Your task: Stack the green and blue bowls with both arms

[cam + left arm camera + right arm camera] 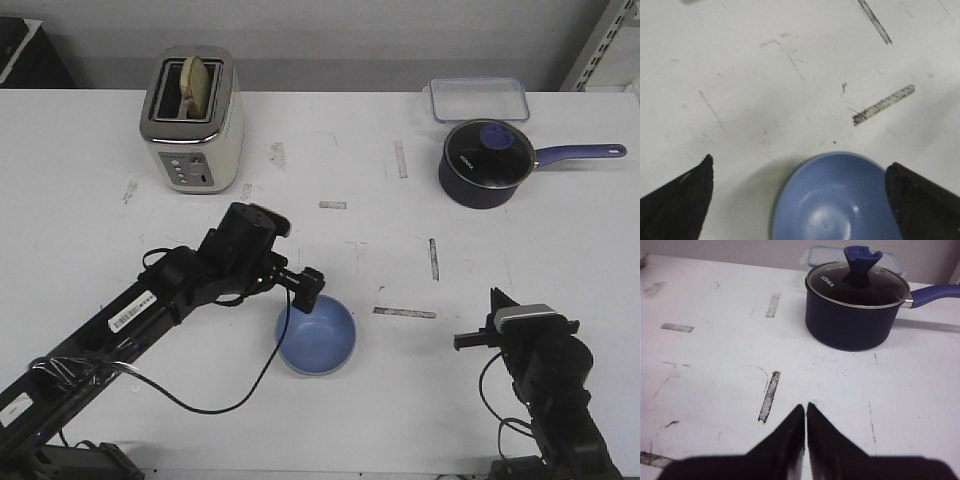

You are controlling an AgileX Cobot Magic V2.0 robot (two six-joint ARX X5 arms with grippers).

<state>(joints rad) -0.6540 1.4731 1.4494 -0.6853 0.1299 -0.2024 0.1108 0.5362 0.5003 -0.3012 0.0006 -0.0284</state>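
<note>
The periwinkle blue bowl (316,337) sits on the white table, front centre. In the left wrist view the blue bowl (840,200) shows a thin green edge along one side of its rim; I cannot make out more of the green bowl. My left gripper (305,290) is open and empty, well above the bowl's far-left rim. In its wrist view the left gripper (800,162) has its fingertips (695,190) spread wide on either side of the bowl, not touching it. My right gripper (497,300) is shut and empty, over the table at the front right, also seen in its wrist view (806,406).
A toaster (192,120) with bread stands at the back left. A dark navy saucepan (485,163) with a purple handle stands at the back right, ahead of the right gripper (855,305). A clear lidded box (478,98) lies behind it. Tape marks dot the table.
</note>
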